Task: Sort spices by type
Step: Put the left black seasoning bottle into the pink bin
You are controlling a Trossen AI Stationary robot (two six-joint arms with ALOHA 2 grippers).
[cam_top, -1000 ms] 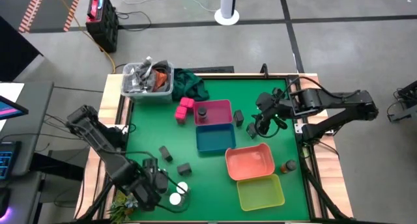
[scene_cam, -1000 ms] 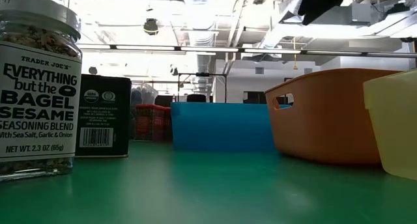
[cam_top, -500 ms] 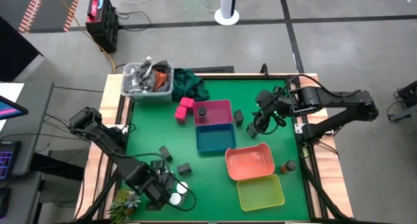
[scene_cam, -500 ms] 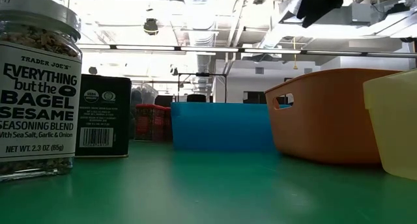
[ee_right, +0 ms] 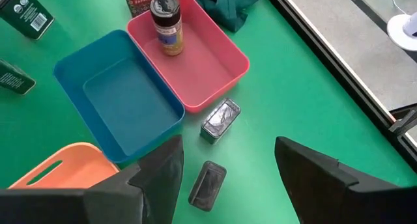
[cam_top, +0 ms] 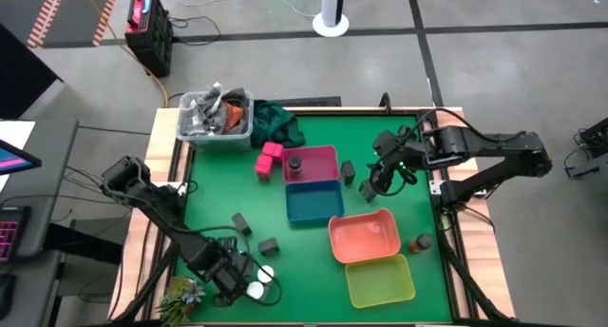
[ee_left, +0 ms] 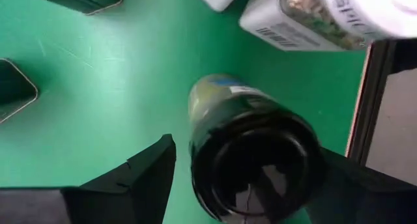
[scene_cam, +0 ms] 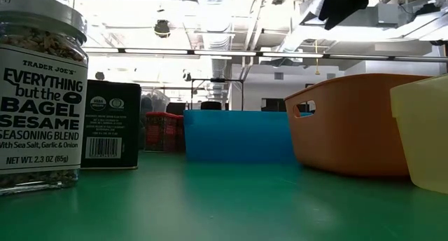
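My left gripper (cam_top: 236, 270) (ee_left: 251, 185) is open near the table's near left corner. Its fingers stand on either side of an upright dark-capped jar (ee_left: 251, 155), which it comes at from above. Two white-capped jars (cam_top: 266, 275) (cam_top: 255, 291) stand just beside it. Two dark boxes (cam_top: 240, 222) (cam_top: 269, 244) lie farther in. My right gripper (cam_top: 380, 180) (ee_right: 228, 185) hangs open above two dark boxes (ee_right: 207, 183) (ee_right: 220, 120) right of the pink tray (cam_top: 328, 156). That tray holds one dark-capped jar (ee_right: 165, 25). Pink blocks (cam_top: 269, 158) lie left of it. My left gripper stands open around the dark-capped jar's cap (ee_left: 260, 175), coming from above. There is a gap between one finger (ee_left: 140, 178) and the cap. The other finger (ee_left: 365, 185) lies right by the cap's edge, and I cannot tell whether it touches.
Blue tray (cam_top: 313, 201), salmon tray (cam_top: 364, 235) and yellow-green tray (cam_top: 380, 279) stand in a row toward the near right. A dark-capped jar (cam_top: 421, 241) stands by the right edge. A clear bin (cam_top: 214, 118) and green cloth (cam_top: 277, 123) are at the far edge. Bare green mat lies mid-left.
My left gripper has moved down toward the table, with hardly any sideways motion, and its arm has folded lower. My right gripper has kept nearly still.
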